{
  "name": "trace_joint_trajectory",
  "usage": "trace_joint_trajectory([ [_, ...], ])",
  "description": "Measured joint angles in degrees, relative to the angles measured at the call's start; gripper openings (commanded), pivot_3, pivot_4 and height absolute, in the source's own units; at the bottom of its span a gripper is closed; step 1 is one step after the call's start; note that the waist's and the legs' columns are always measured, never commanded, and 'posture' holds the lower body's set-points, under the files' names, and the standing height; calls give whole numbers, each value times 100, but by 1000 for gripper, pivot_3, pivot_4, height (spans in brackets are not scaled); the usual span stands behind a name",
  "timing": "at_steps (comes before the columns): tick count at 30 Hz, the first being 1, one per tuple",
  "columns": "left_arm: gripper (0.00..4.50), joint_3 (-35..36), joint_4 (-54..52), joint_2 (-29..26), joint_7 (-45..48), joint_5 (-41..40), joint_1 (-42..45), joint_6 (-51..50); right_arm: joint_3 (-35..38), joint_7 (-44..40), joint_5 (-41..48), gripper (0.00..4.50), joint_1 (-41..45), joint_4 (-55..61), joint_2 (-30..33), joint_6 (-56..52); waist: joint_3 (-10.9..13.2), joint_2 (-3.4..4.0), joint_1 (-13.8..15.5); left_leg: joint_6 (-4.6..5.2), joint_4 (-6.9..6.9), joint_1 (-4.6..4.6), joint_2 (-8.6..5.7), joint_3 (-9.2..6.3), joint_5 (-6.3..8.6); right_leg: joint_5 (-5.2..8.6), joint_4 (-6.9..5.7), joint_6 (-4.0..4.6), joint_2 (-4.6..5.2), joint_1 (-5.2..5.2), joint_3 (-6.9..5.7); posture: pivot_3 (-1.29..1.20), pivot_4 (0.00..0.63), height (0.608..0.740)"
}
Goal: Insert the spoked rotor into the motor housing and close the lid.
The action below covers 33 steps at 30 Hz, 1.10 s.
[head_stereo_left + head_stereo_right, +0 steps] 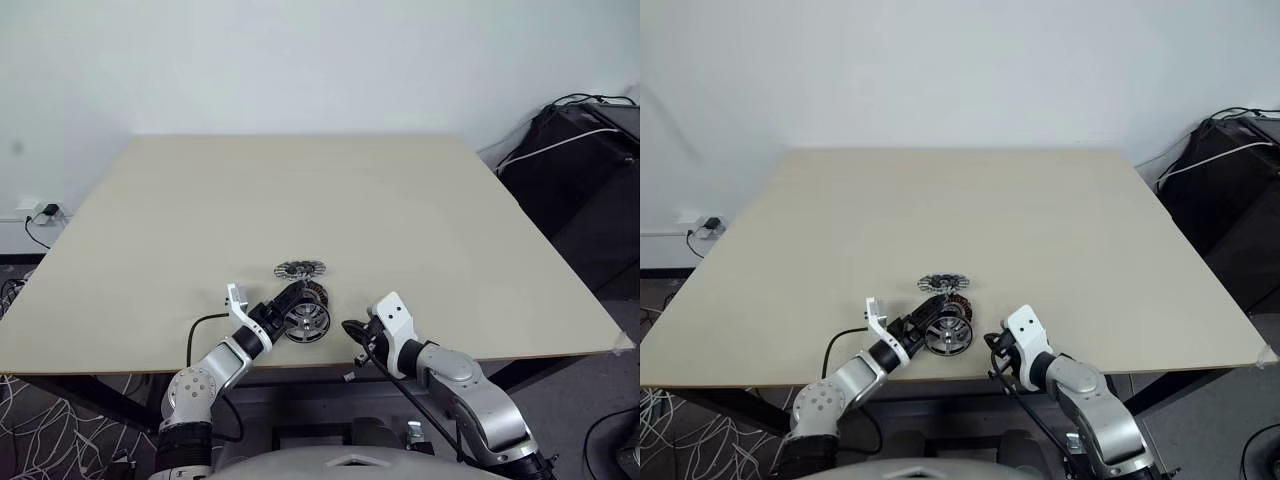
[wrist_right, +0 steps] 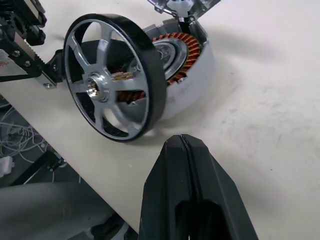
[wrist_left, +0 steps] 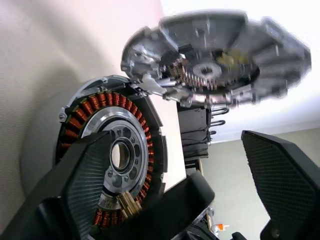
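1. Standing wide apart, the left gripper's [image 1: 291, 297] fingers [image 3: 287, 185] sit just left of the housing [image 2: 192, 75].
2. Leaning against the housing's front is the rotor [image 2: 112, 85], seemingly not seated; the lid [image 1: 300, 268] stands open behind.
3. Right of the housing, the right gripper [image 2: 187, 150] is pressed together, empty.

Lid [image 3: 220, 65] blurred; spoked rotor [image 2: 112, 82] perhaps hides housing [image 2: 192, 75].

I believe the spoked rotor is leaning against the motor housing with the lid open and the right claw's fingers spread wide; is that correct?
Not quite: the right claw is shut, its fingers pressed together, as the right wrist view shows. The rest holds: the spoked rotor leans against the motor housing, whose lid is open.
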<state>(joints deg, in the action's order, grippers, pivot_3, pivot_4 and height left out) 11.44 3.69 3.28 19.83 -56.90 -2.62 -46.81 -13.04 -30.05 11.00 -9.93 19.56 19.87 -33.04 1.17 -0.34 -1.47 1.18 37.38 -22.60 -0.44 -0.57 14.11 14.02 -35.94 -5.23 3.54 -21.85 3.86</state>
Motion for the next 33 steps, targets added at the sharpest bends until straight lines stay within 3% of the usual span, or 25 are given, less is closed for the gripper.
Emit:
trace_joint_trajectory([
  [33, 4457, 31, -694, 38, 1041, 212, -327, 1266, 0, -13, 47, 0, -46, -38, 23, 30, 26, -34, 16, 3, -6, -27, 3, 2, 2, -4, 8, 9, 5, -22, 2, 0, 0, 740],
])
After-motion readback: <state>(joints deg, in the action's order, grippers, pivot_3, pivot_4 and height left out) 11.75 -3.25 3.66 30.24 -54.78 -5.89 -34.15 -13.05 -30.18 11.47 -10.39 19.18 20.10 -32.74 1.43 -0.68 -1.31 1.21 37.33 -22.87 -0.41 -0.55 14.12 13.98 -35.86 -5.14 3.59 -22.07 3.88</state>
